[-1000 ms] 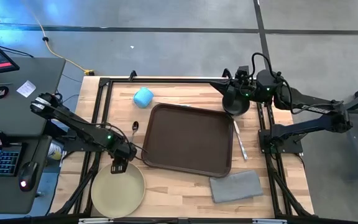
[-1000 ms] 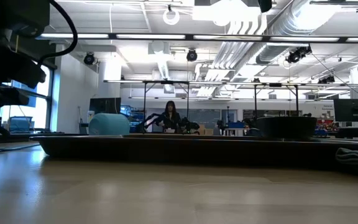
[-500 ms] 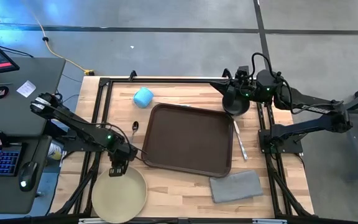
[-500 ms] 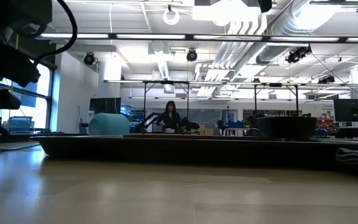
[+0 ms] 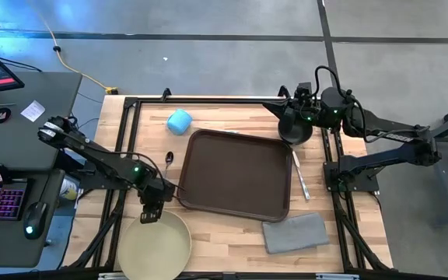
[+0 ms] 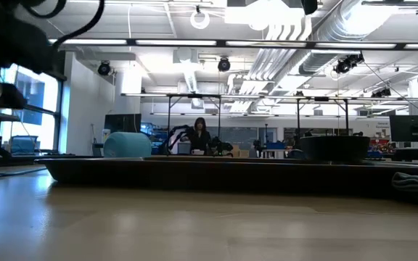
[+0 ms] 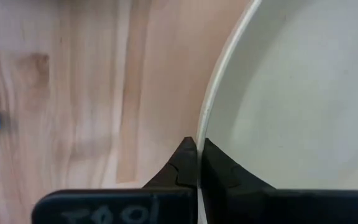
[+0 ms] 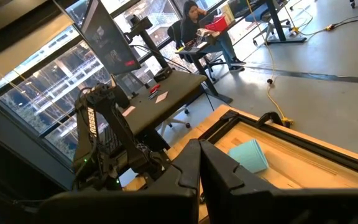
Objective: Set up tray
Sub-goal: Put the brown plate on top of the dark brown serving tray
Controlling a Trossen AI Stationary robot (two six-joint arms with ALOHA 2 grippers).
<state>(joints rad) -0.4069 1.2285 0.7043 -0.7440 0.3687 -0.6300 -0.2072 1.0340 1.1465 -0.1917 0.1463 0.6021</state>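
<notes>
Left claw (image 5: 150, 215) is pinched shut on the thin rim of the beige plate (image 5: 155, 249); the tray (image 5: 236, 173) sits just beside it. That edge grip looks sketchy, so the plate could tilt or slip out mid-lift. Right claw (image 5: 295, 129) is closed and empty, parked beyond the tray.

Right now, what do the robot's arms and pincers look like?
Both arms are dark, thin and jointed, with small green lights and black cables looping off them. The left pincer has two black pointed fingers above a bar with pale writing. The right pincer looks alike.
</notes>
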